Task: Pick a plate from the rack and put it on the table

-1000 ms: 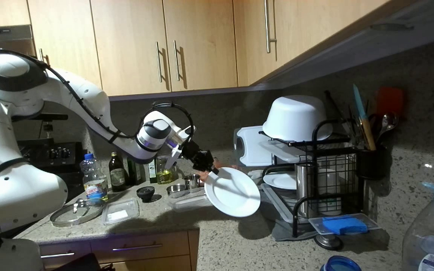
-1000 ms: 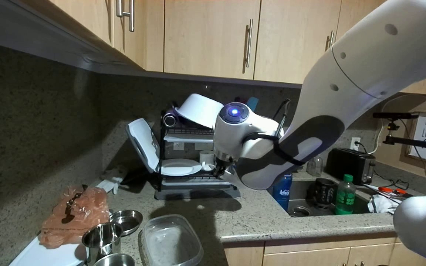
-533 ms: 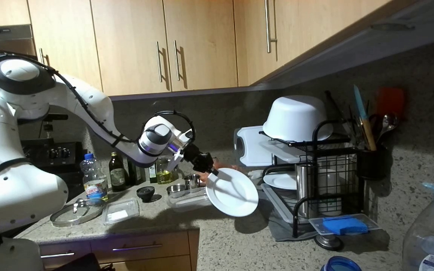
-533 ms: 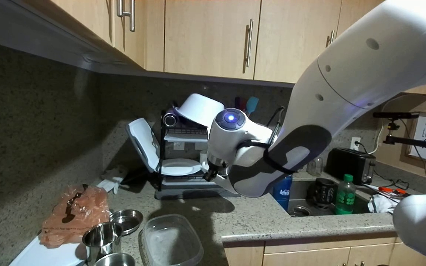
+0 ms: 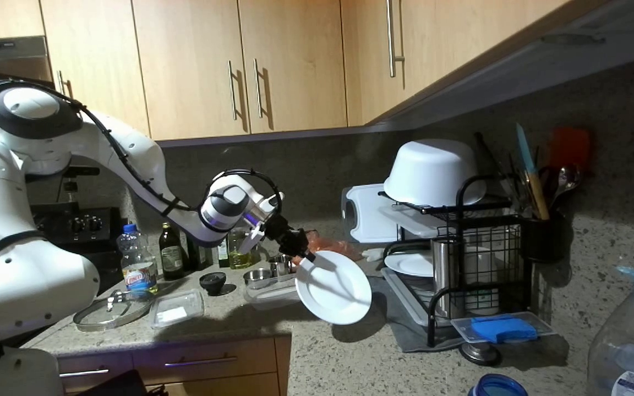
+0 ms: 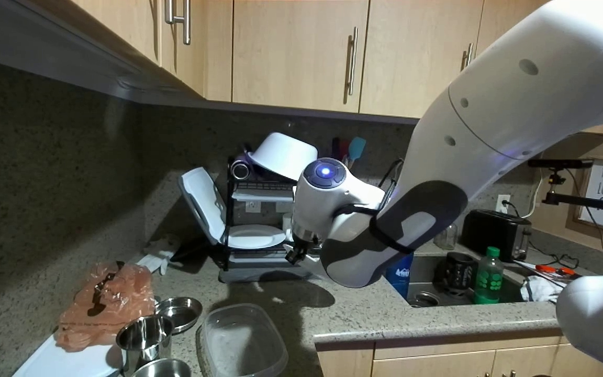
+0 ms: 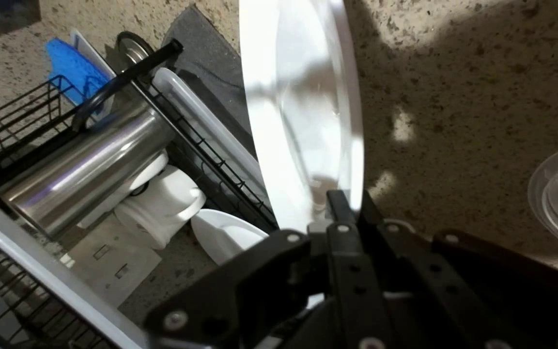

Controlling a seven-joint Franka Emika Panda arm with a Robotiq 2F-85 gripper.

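In an exterior view, the black two-fingered gripper (image 5: 309, 256) pinches the upper rim of a glossy white round plate (image 5: 334, 289), which hangs tilted over the speckled beige-grey stone countertop (image 5: 372, 374), left of the tall black wire rack (image 5: 460, 258) and apart from it. An upturned white tub (image 5: 435, 173) crowns the rack; a second white plate (image 5: 413, 264) and a shiny steel cylinder (image 5: 446, 278) sit within the rack. A dark grey mat (image 5: 416, 336) spreads from under the rack toward the held plate.

In an exterior view, the white robot arm (image 6: 469, 152) screens most of that plate. In front of the rack are a crumpled orange plastic bag (image 6: 110, 306), polished steel pots (image 6: 155, 350) and a rectangular clear plastic container (image 6: 244, 340).

In the wrist view, the fingers (image 7: 341, 206) are drawn close together on the plate's rim; white mugs (image 7: 165, 208) show inside the rack, and the clear container lies across the plate from the rack.
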